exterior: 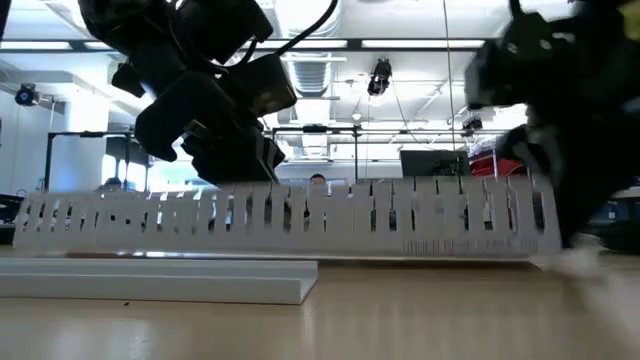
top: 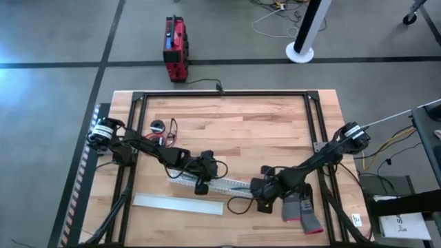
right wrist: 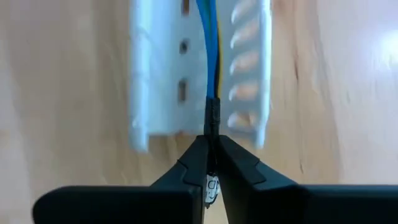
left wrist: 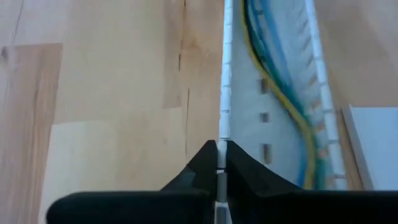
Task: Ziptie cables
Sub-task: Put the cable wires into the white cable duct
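High view: both arms reach low over the tabletop [top: 227, 131], the left hand [top: 201, 184] near the middle of the duct and the right hand [top: 262, 203] at its right end.

Left wrist: hand [left wrist: 221, 163] clamped on the duct wall [left wrist: 226, 74]; pulling could tip it.

Right wrist: hand [right wrist: 212, 163] clamped on the cables [right wrist: 211, 37] just ahead; a tug could drag them out.

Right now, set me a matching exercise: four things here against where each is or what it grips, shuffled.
1. left tool
2. right tool
3. red box
4. gloves

A. on the floor
B. shut on the cables
C. shut on the duct wall
D. on the table, by the right tool

Pairs: 1-C, 2-B, 3-A, 4-D
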### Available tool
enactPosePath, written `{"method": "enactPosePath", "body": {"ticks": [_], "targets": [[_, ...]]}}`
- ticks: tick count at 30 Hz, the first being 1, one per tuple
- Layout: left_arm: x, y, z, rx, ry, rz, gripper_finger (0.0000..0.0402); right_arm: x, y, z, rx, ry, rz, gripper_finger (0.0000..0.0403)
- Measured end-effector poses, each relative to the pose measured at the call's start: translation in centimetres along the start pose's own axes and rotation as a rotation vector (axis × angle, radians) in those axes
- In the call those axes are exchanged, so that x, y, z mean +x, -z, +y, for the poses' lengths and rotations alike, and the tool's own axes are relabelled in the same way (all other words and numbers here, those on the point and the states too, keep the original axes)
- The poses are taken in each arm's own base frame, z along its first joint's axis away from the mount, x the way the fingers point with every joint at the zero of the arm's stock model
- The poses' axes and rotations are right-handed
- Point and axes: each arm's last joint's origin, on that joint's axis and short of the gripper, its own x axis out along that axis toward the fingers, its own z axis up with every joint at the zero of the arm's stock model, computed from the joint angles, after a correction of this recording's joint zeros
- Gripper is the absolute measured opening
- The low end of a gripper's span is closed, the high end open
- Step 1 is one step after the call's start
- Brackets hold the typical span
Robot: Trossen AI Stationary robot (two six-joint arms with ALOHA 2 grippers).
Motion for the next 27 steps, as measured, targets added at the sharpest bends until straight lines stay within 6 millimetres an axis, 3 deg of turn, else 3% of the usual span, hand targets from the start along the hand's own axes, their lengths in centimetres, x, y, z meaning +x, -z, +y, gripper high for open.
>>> {"method": "enactPosePath", "body": {"ticks": [7,18,27], "targets": [[0.0,-0.1,0.1,-0.013,-0.003,0.001,0.0005,-0.2,-0.9,0.6,-0.046,-0.054,-0.052,0.0011],[-0.1,0.1,0.4,-0.034,-0.077,0.012,0.0004,-0.8,-0.6,0.5,0.025,-0.060,0.051,0.0082],[-0.1,0.1,0.4,-0.035,-0.078,0.013,0.0006,-2.4,-1.1,0.4,0.017,0.032,0.108,0.0081]]}}
